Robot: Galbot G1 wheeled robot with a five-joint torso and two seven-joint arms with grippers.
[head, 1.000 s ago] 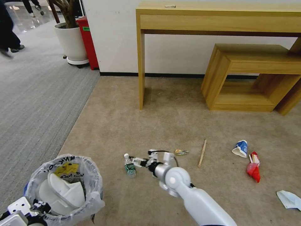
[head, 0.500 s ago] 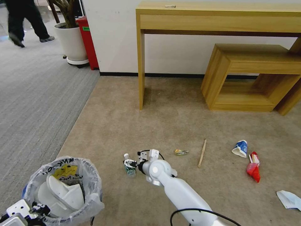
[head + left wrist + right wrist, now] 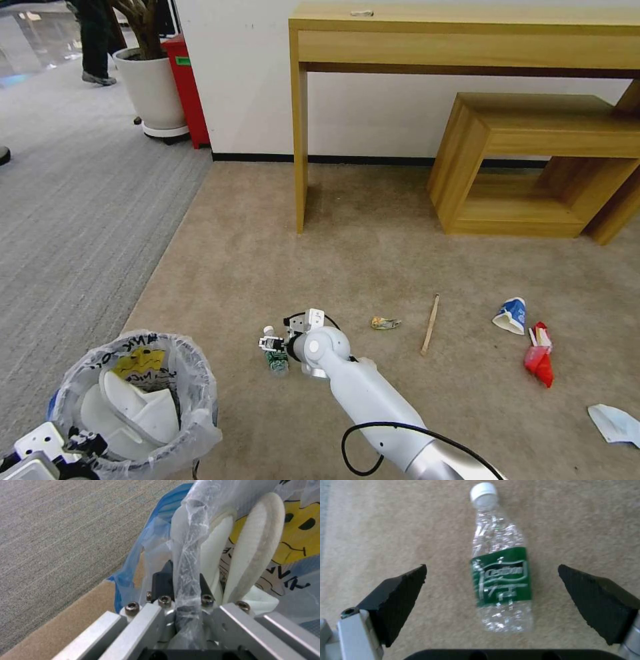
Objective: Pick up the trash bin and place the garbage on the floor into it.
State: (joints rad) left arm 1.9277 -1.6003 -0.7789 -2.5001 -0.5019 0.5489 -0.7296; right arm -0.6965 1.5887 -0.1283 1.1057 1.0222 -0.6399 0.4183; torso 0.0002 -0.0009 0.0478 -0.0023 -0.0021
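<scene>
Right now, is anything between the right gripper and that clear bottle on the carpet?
Nothing visible. The right gripper is open, one pad either side of the clear bottle, with bare carpet in the gaps.

Trash bin point(image 3: 137, 400): blue, bag-lined, holding two white slippers point(image 3: 137, 410). On the beige floor point(image 3: 280, 253): clear bottle point(image 3: 275, 353) (green label, lying flat), crumpled wrapper point(image 3: 385, 323), wooden stick point(image 3: 431, 325), crushed cup, red packet, mask point(image 3: 615, 423).

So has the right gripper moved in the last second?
Yes. The right gripper has shifted left, toward the trash bin, and now sits over the bottle, jaws open.
</scene>
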